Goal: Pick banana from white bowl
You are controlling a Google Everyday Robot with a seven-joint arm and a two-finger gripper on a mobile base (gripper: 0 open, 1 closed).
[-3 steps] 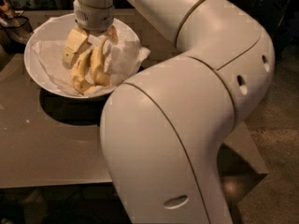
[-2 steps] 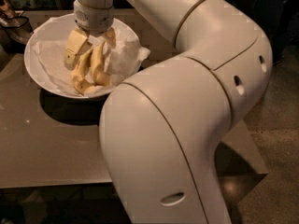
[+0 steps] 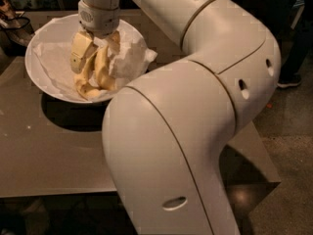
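- Arm [image 3: 195, 106]: white, bulky, jointed. Filled the centre and right of the view; reached up and over to the far left corner. Shifted its elbow slightly left since a second before, with no visible lift.
- Surface [image 3: 49, 155]: grey-brown and flat. Carried the bowl at its far left; partly hidden by the arm.
- White bowl [image 3: 36, 58]: wide, round, smooth-sided. Stood in the same spot as a second before, undisturbed.
- Crumpled paper [image 3: 129, 58]: white lining inside the bowl, bunched up high on the right, just beside the tool.
- Tool [image 3: 95, 58]: lowered into the middle of the bowl from above, at the same depth as a second before, touching or nearly touching the fruit. Open, not clenched.
- Banana [image 3: 95, 75]: pale yellow, lying in the bowl on the paper, directly beneath the tool and partly covered by it. Not raised off the lining.
- Change noted: almost none. Judged as the grasp stage, with the lift not yet begun; extraction from the bowl outstanding.
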